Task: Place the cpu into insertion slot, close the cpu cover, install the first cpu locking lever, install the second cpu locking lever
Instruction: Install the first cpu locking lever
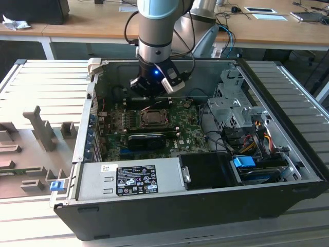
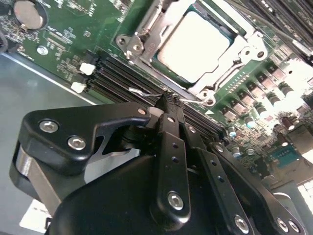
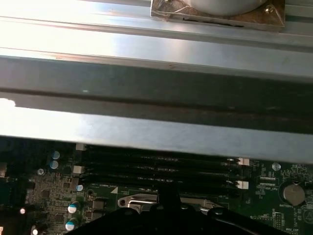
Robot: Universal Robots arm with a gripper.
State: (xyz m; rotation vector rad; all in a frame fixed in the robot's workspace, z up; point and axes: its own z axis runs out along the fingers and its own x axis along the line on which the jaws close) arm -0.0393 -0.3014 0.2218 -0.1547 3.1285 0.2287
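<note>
The cpu [image 2: 193,41] lies flat in the insertion slot [image 2: 139,46] on the green board, silver top up. The cpu cover [image 2: 242,51] is down around it, framing the chip. My gripper [image 2: 166,100] is shut, its black fingertips together at the slot's edge beside the memory slots, right on a thin silver wire lever [image 2: 139,91] that runs along that side. In the exterior view the gripper [image 1: 152,95] hangs low over the far edge of the slot [image 1: 153,117]. In the first wrist view its tip [image 3: 168,192] pokes up by the slot's metal corner.
Black memory slots [image 2: 112,73] lie next to the fingertips. A long black card [image 1: 146,140] crosses the board in front of the slot. The grey power supply [image 1: 128,177], drive cage [image 1: 231,103] and loose cables crowd the case. The chassis wall [image 3: 156,54] stands close behind.
</note>
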